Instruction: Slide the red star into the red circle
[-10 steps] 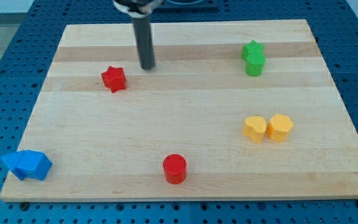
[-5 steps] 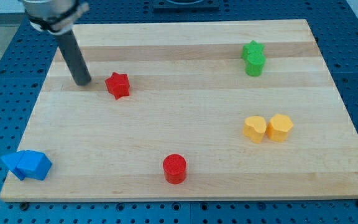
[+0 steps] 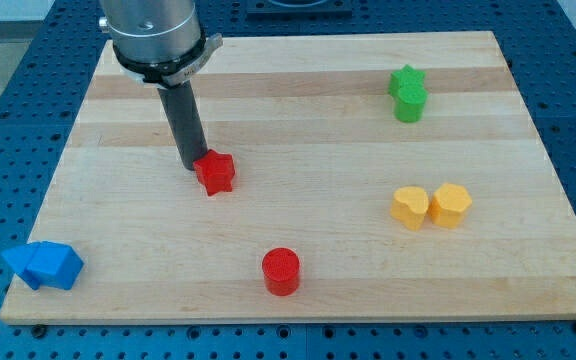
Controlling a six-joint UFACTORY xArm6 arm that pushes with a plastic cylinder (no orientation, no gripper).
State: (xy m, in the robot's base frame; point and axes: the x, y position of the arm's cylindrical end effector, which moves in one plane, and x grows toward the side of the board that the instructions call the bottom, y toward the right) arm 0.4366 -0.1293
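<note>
1. Board: a pale wooden board [image 3: 298,210] with lengthwise grain bands, lying on a blue perforated table [image 3: 8,120].
2. Rod: one straight dark rod [image 3: 182,120] descending from a grey cylindrical mount [image 3: 153,35] at the view's top left. The arm carries no jaws, so nothing opens, closes or clamps.
3. My tip [image 3: 194,168]: resting at board level, pressed against the upper-left side of the red star, on the side away from the red circle.
4. Red star [image 3: 215,172]: left of centre on the board, touching my tip; it lies well apart from the red circle, up and to the view's left of it.
5. Red circle [image 3: 281,270]: a short red cylinder near the board's bottom edge, roughly mid-width, standing alone.
6. Green pair: a green star [image 3: 405,79] and a green cylinder [image 3: 410,103] touching one another near the view's top right, the star the farther back.
7. Yellow pair: a yellow heart [image 3: 409,206] and a yellow hexagon [image 3: 450,204] side by side and touching, at the right, mid-height.
8. Blue pair: two blue blocks [image 3: 43,264] pressed together at the bottom-left corner; their exact shapes cannot be made out.
</note>
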